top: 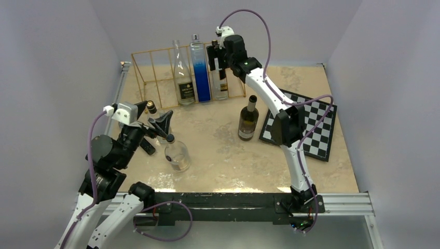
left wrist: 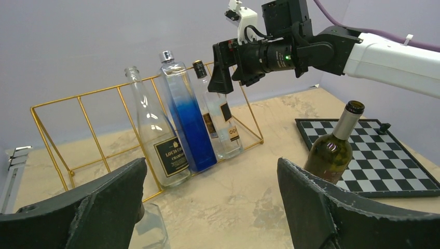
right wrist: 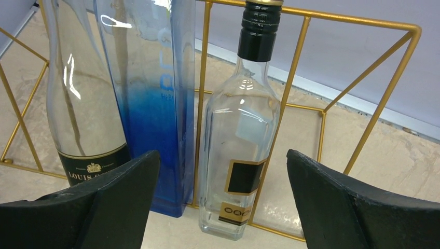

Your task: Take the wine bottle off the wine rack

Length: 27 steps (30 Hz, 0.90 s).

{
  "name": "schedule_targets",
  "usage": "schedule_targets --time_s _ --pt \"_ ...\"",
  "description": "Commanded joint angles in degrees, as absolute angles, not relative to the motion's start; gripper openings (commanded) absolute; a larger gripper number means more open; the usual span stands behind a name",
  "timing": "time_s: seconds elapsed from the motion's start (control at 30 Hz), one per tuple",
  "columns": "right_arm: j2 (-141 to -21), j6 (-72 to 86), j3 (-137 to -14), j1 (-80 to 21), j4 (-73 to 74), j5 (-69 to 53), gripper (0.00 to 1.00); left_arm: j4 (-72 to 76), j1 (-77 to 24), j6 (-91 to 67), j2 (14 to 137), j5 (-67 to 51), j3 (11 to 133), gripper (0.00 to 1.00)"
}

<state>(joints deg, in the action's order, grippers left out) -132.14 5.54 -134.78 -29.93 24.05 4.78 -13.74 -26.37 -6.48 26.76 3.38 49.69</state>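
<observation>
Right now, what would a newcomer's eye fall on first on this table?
First comes the gold wire rack at the back of the table, holding three upright bottles with a tall blue bottle in the middle. The right arm's pincer is open just in front of the black-capped clear bottle, the rightmost of the three. A dark wine bottle stands alone beside a checkerboard.

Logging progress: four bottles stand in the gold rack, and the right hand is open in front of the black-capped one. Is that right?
Not quite. The top view shows three bottles in the wine rack, not four. The right hand is open in front of the black-capped bottle.
</observation>
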Motion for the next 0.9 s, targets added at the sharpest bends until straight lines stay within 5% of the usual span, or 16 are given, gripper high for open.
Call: schedule_targets --time_s 0.0,0.87 --pt "-132.1 4.7 -136.3 -29.4 19.5 4.1 0.96 -10.8 -26.2 -7.0 26.2 2.7 49.4 0.99" --pt "-138.9 5.7 -139.9 -28.1 17.5 1.8 0.94 -10.4 -25.4 -6.7 27.4 1.9 49.2 0.99"
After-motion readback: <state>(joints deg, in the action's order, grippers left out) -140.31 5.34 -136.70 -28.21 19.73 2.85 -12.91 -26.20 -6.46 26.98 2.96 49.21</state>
